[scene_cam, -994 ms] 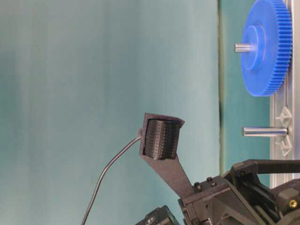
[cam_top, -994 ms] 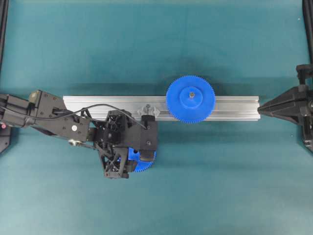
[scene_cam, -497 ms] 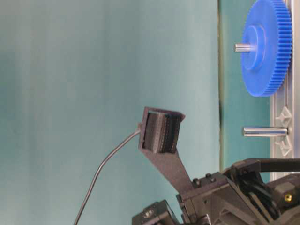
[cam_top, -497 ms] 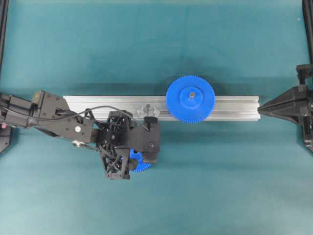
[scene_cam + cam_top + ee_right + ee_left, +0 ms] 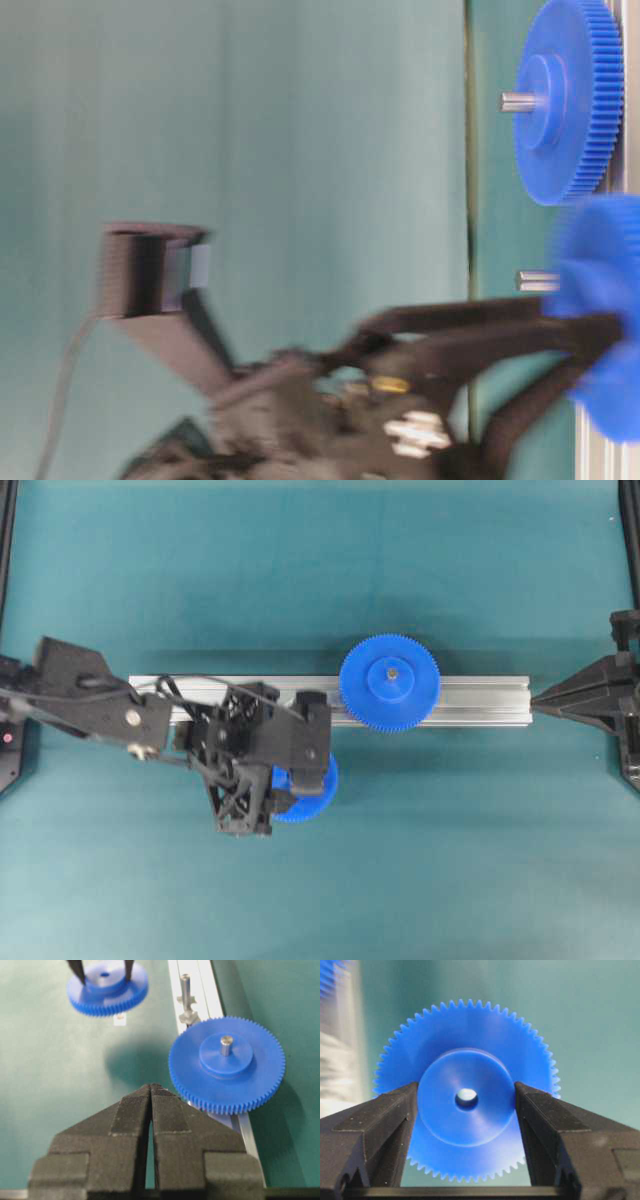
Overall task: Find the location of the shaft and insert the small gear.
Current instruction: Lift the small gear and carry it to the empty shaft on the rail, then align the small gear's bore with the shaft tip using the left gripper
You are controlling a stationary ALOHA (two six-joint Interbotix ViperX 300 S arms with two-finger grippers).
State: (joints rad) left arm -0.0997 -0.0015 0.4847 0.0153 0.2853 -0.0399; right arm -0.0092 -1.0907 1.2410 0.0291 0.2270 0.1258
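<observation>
Small gear held aloft just short of the shaft, bore not yet over the pin.

In the overhead view, going left to right: the left gripper [image 5: 300, 780] pinches the small gear [image 5: 318, 785] by its raised hub, one finger [image 5: 385, 1125] on each side (the wrist view shows the centre hole clear between them). The shaft [image 5: 185, 985] stands upright on the aluminium rail [image 5: 480, 700], at about 12 o'clock from the gear and near its rim, its axis vertical like the bore. Further right, the large gear [image 5: 389, 682] sits on its own pin. The right gripper [image 5: 150, 1110], jaws pressed together and empty, rests well apart at 3 o'clock, so the left arm is nearer.
</observation>
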